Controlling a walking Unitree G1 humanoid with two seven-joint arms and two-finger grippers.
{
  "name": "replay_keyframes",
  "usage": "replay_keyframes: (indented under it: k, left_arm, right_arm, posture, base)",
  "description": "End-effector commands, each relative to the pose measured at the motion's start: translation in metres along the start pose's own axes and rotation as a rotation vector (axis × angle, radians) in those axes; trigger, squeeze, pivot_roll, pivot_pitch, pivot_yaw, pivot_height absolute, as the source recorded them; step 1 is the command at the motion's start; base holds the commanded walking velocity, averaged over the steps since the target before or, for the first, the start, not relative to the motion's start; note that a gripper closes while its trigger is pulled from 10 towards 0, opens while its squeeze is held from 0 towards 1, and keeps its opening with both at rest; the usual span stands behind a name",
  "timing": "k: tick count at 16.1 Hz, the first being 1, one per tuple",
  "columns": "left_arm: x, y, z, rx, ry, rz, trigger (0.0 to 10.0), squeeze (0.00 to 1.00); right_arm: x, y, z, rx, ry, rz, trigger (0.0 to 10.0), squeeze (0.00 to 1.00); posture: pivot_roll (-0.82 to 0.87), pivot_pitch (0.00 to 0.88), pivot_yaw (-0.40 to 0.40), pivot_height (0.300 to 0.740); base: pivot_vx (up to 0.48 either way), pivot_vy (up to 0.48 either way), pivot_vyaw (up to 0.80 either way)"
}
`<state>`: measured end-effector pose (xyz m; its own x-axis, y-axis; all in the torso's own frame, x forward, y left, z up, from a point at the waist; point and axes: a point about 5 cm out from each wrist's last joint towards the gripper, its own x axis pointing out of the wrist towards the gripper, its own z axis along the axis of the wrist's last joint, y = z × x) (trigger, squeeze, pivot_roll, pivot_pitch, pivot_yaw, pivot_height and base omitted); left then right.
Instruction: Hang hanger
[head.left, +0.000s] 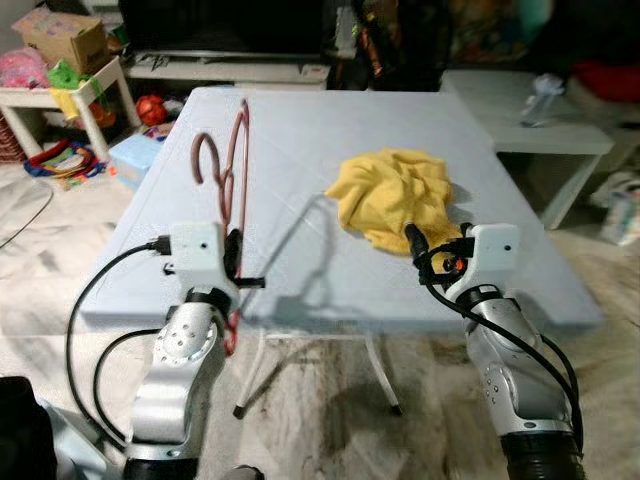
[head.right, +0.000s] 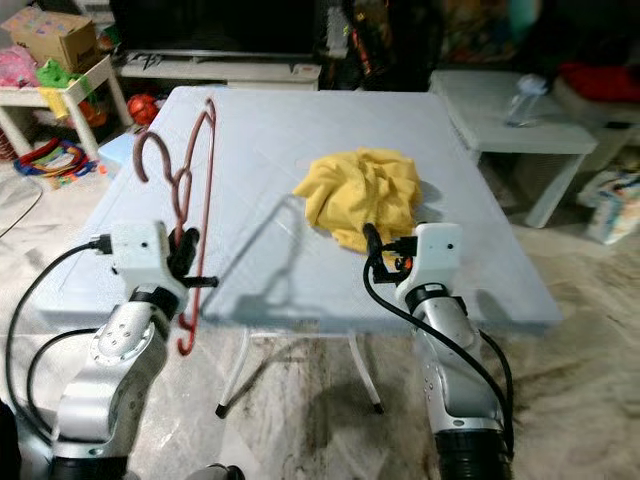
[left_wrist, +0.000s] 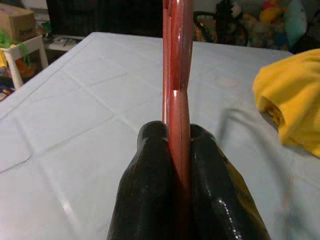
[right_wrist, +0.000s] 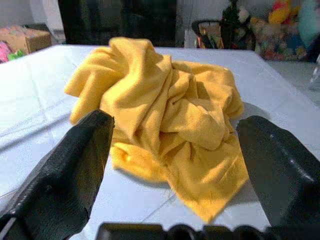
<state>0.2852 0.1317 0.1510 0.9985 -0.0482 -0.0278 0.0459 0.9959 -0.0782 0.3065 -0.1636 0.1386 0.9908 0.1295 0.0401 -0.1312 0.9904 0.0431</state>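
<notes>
You have the left gripper (left_wrist: 180, 150) closed tight on the reddish-brown hanger (head.left: 233, 190), with the two black fingers (left_wrist: 147, 185) pressed against both sides of the thin hanger body. The hanger stands almost upright above the near left part of the pale blue folding table (head.left: 300, 130). Its hook (head.left: 207, 155) is at the top and curls toward the robot's left, and the lower end of the hanger hangs down below the gripper, in front of the table's near edge. On the table surface you can see the shadow of the hanger, between the hanger and the cloth.

Your right gripper (right_wrist: 175, 150) is wide open, with its fingers (right_wrist: 65, 170) spread far apart, and it holds nothing. It is over the near right part of the table and points at the crumpled yellow cloth (head.left: 395, 195), just in front of the cloth's near edge. The cloth lies in a loose heap right of the table's centre, well apart from the hanger.

Behind the table you see a dark TV unit (head.left: 230, 30). On the robot's left there is a white side table (head.left: 60, 95) with a cardboard box (head.left: 60, 35) and colourful toys on it, and on the robot's right stands a low white table (head.left: 530, 125).
</notes>
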Motion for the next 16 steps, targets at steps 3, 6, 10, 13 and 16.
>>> replay_keyframes:
  k: [3, 6, 10, 13, 16]
  left_arm:
    - [0.001, -0.006, -0.001, -0.007, 0.006, -0.008, 10.0, 0.0]
    - [0.003, -0.005, -0.001, -0.004, 0.007, -0.006, 10.0, 0.0]
    - [0.002, -0.008, -0.008, -0.001, 0.027, -0.011, 10.0, 0.0]
    - [0.002, -0.008, -0.01, 0.001, 0.036, -0.013, 10.0, 0.0]
    - [0.002, -0.006, -0.013, 0.01, 0.045, -0.013, 10.0, 0.0]
  right_arm:
    - [0.001, 0.002, 0.006, -0.002, -0.01, 0.023, 10.0, 0.0]
    - [0.001, 0.002, 0.006, -0.005, -0.007, 0.023, 10.0, 0.0]
    - [-0.003, 0.003, 0.002, 0.005, 0.006, 0.041, 10.0, 0.0]
    - [-0.003, 0.003, 0.001, 0.009, 0.017, 0.038, 10.0, 0.0]
    - [-0.003, 0.005, -0.001, 0.012, 0.024, 0.046, 10.0, 0.0]
  posture:
    - [0.04, 0.019, -0.012, 0.74]
    - [0.04, 0.022, -0.01, 0.74]
    - [0.04, 0.024, -0.01, 0.74]
    - [0.04, 0.028, -0.008, 0.74]
    - [0.04, 0.03, -0.005, 0.74]
  base:
    - [-0.282, 0.0, 0.0]
    - [-0.282, 0.0, 0.0]
    - [-0.284, 0.0, 0.0]
    - [-0.28, 0.0, 0.0]
    - [-0.28, 0.0, 0.0]
